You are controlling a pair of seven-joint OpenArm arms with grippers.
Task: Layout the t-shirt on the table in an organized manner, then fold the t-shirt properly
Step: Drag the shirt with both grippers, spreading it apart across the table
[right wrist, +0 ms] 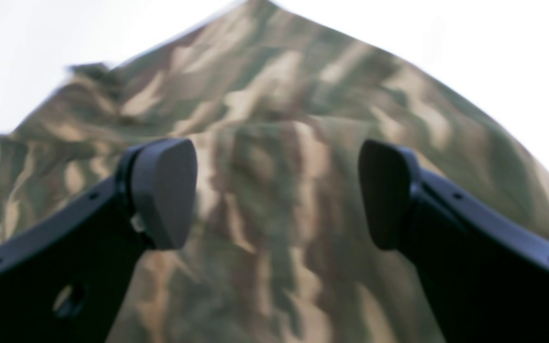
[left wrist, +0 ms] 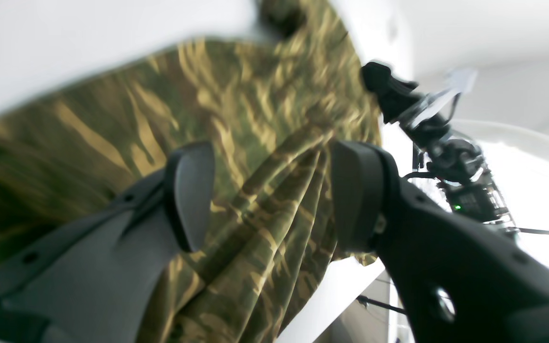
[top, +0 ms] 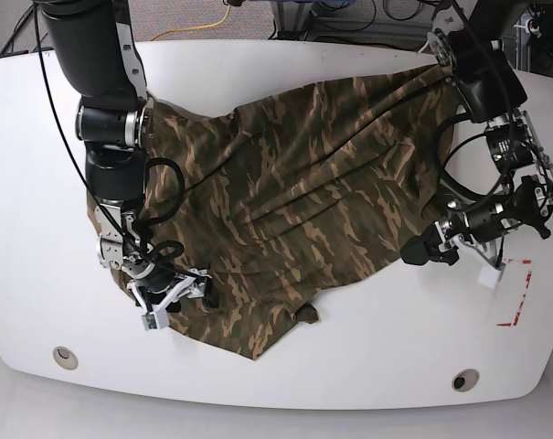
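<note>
shirt (top: 294,192): spread loosely across the middle of the desk (top: 285,375), camouflage side up, skewed and creased — long folds running from the far right corner down toward the near left; one corner hanging near the front edge, a small flap turned up beside it.
shirt edges: right edge bunched on the desk near the left claw; lower left edge lying flat under the right claw.
left claw (left wrist: 265,200): open, pads well apart, nothing between them — no grip visible in the wrist view.
right claw (right wrist: 277,195): open wide, poised over flat cloth at the lower left edge, holding nothing; contact with the cloth not clear from the blurred wrist view.
desk: glossy white, bare around the shirt; two small holes (top: 66,356) near the front, red outline mark (top: 516,293) at the right front, just beside the left arm.
step: layout, by the look of it — shirt not yet squared, folding not begun.
progress: early; sleeves and hem hard to pick out in the heap.
next move: likely closing each claw on an edge or corner, then drawing apart to flatten the creases — calls for pinching one layer only and pulling evenly.
risk: dragging the whole shirt toward one side, or off the front edge.
</note>
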